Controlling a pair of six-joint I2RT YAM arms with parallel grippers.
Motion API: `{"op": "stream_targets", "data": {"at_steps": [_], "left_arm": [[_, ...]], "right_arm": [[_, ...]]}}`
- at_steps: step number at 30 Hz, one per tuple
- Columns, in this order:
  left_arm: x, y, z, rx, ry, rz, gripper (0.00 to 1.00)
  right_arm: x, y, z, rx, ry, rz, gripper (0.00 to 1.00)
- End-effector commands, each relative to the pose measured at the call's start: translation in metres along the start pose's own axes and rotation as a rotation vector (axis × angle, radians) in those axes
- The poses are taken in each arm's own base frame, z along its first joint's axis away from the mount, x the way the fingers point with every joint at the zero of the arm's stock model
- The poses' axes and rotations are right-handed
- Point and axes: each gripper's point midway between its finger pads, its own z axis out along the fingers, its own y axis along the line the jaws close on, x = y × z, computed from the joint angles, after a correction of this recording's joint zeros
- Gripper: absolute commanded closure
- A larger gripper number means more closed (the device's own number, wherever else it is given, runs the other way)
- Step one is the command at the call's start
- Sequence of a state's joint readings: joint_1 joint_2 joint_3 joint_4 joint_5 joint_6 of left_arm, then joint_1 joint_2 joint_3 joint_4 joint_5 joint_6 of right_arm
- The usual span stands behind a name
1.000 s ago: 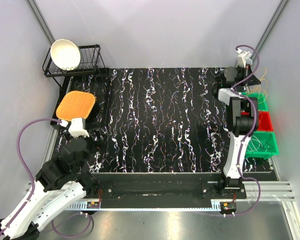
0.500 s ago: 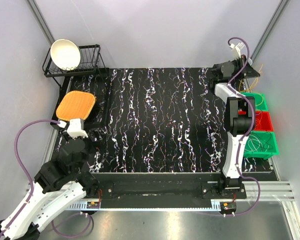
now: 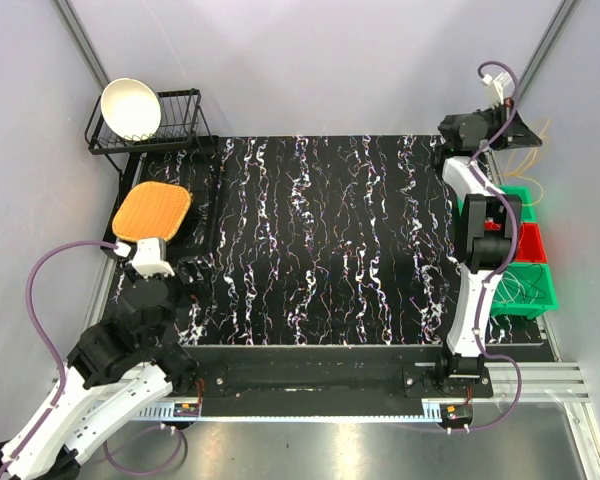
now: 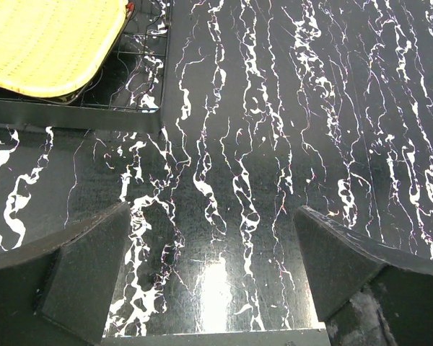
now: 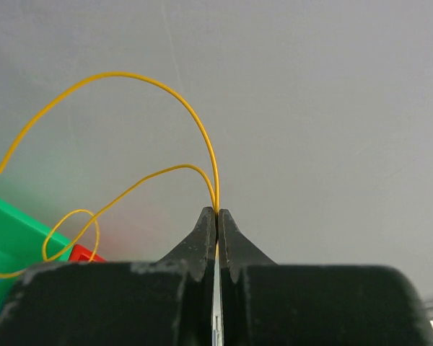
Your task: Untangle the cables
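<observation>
My right gripper [image 3: 528, 130] is at the far right corner, past the mat's edge and above the bins. In the right wrist view it [image 5: 216, 211] is shut on a thin orange-yellow cable [image 5: 166, 83], which arcs up out of the jaws and loops down to the left towards the green bin [image 5: 7, 231]. More thin pale cables [image 3: 525, 285] lie in the nearest green bin. My left gripper [image 3: 170, 270] is open and empty high over the mat's left side; its jaws stand wide apart in the left wrist view [image 4: 211, 209]. I see purple cables along both my arms.
A row of bins stands by the right edge: green [image 3: 525, 200], red [image 3: 532, 242], green [image 3: 540, 298]. A black wire dish rack [image 3: 170, 115] with a white bowl [image 3: 130, 108] is at the far left. An orange-yellow woven pad [image 3: 152, 212] lies on a low rack, also in the left wrist view [image 4: 50, 40].
My right gripper has swung up at the far right corner, with the orange-yellow cable in it. The left arm has barely moved.
</observation>
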State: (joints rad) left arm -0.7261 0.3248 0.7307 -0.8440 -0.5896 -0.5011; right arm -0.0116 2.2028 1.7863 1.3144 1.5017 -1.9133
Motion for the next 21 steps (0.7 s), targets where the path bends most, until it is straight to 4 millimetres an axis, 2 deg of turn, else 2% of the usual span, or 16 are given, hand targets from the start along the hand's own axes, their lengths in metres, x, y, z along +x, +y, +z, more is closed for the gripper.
{"op": "stream_targets", "data": {"at_steps": [1,4,5,8,9,14,18,19,21], "left_arm": [[-0.012,-0.005,0.000,0.020,-0.040,-0.013,0.01],[-0.011,-0.005,0.000,0.019,-0.038,-0.012,0.01],[-0.011,-0.005,0.000,0.019,-0.038,-0.011,0.01],[-0.011,-0.005,0.000,0.017,-0.039,-0.012,0.01],[-0.011,-0.004,0.000,0.015,-0.038,-0.011,0.01],[-0.012,-0.003,-0.001,0.015,-0.044,-0.016,0.01],[-0.013,-0.003,-0.002,0.017,-0.050,-0.024,0.01],[-0.012,-0.003,-0.002,0.018,-0.049,-0.021,0.01],[-0.013,-0.003,-0.002,0.018,-0.053,-0.023,0.01]], "right_arm": [[0.041,-0.025,0.010,-0.022,0.228,0.384,0.96],[0.042,-0.028,0.011,-0.020,0.230,0.396,0.65],[0.042,-0.029,0.011,-0.020,0.230,0.401,0.49],[0.040,-0.029,0.010,-0.021,0.229,0.405,0.38],[0.041,-0.028,0.010,-0.022,0.230,0.401,0.31],[0.037,-0.024,0.005,-0.034,0.218,0.394,0.25],[0.035,-0.019,0.000,-0.042,0.212,0.383,0.11],[0.036,-0.018,0.000,-0.041,0.213,0.385,0.04],[0.039,-0.018,0.000,-0.035,0.218,0.441,0.00]]}}
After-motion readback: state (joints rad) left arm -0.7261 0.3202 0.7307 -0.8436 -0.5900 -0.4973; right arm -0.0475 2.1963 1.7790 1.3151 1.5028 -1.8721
